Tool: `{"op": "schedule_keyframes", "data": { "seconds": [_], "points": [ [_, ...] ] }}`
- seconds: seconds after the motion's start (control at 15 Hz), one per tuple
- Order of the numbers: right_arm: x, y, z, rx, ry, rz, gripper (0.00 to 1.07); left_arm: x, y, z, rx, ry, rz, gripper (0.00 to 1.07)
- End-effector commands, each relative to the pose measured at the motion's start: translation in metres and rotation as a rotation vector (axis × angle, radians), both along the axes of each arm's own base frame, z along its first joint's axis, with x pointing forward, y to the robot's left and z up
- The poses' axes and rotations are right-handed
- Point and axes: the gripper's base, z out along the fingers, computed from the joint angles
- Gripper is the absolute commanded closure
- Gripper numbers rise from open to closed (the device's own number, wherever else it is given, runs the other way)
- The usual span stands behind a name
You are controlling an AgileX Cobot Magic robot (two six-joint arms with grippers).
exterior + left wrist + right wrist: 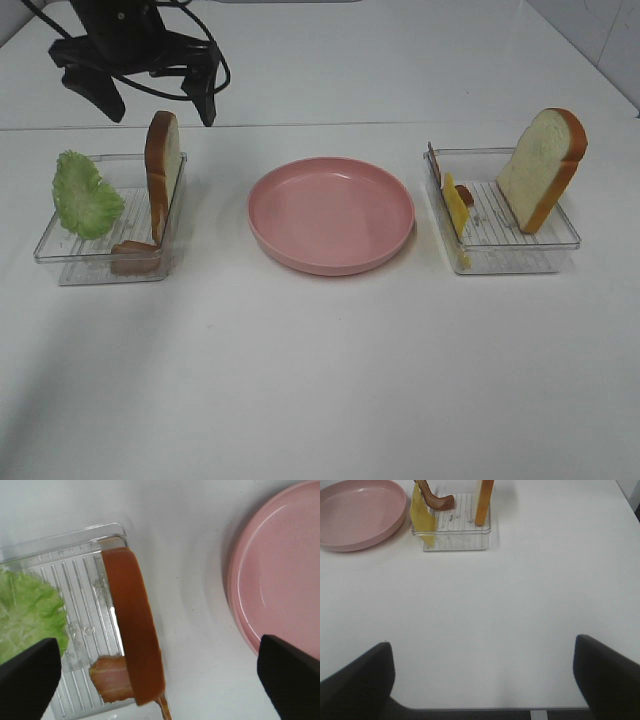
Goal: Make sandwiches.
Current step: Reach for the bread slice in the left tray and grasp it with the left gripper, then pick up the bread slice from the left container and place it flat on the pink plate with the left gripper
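Nothing stacked yet, left claw (157, 645) and right claw (481, 645) spread wide
One toy white bread slice with orange-brown crust (132, 630) stands on edge between left claw's fingers, round pink plate (280, 580) beside one; second slice (483, 502) far ahead of right claw.

— Tally by kind?
— Pairs, one on each side of the frame: left bread slice (163, 165), right bread slice (541, 168); left clear tray (90, 270), right clear tray (510, 262); left bacon strip (133, 252), right bacon strip (465, 193).
— Singles?
— One pink plate (330, 215) mid-frame, one lettuce leaf (85, 195), one yellow cheese slice (455, 205).
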Motion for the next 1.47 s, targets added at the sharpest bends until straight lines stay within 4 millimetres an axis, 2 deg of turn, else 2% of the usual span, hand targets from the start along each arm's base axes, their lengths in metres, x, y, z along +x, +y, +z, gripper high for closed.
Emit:
{"op": "schedule_keyframes", "data": {
  "seconds": [0.07,0.13,0.2,0.4,0.47,0.6,0.67,0.73,0.8,0.87,1.27,1.47],
  "points": [
    [-0.004,0.0,-0.001,-0.005,-0.03,-0.001,0.13,0.001,-0.004,-0.027,0.035,0.131,0.011,0.04],
    [-0.004,0.0,-0.001,-0.005,-0.03,-0.001,0.13,0.004,-0.003,-0.043,0.06,0.158,0.011,0.04],
    [-0.004,0.0,-0.001,-0.005,-0.03,-0.001,0.13,0.005,-0.003,-0.051,0.066,0.172,0.011,0.04],
    [-0.004,0.0,-0.001,-0.005,-0.03,-0.001,0.13,0.007,-0.003,-0.064,0.087,0.195,0.01,0.04],
    [-0.004,0.0,-0.001,-0.005,-0.03,-0.001,0.13,0.007,-0.003,-0.066,0.092,0.197,-0.007,0.08],
    [-0.004,0.0,-0.001,-0.005,-0.03,-0.001,0.13,0.007,-0.002,-0.065,0.099,0.194,-0.01,0.23],
    [-0.004,0.0,-0.001,-0.005,-0.03,-0.001,0.13,0.007,-0.002,-0.065,0.106,0.192,-0.011,0.41],
    [-0.004,0.0,-0.001,-0.005,-0.03,-0.001,0.13,0.008,0.0,-0.065,0.123,0.186,-0.01,0.65],
    [-0.004,0.0,-0.001,-0.005,-0.03,-0.001,0.13,0.008,0.0,-0.065,0.14,0.181,-0.011,0.95],
    [-0.004,0.0,-0.001,-0.005,-0.03,-0.001,0.13,0.008,0.001,-0.065,0.143,0.18,-0.011,1.04],
    [-0.004,0.0,-0.001,-0.005,-0.03,-0.001,0.13,0.008,-0.001,-0.063,0.116,0.182,0.032,1.03],
    [-0.004,0.0,-0.001,-0.005,-0.03,-0.001,0.13,0.002,0.001,-0.029,0.093,0.119,0.044,1.03]
  ]
}}
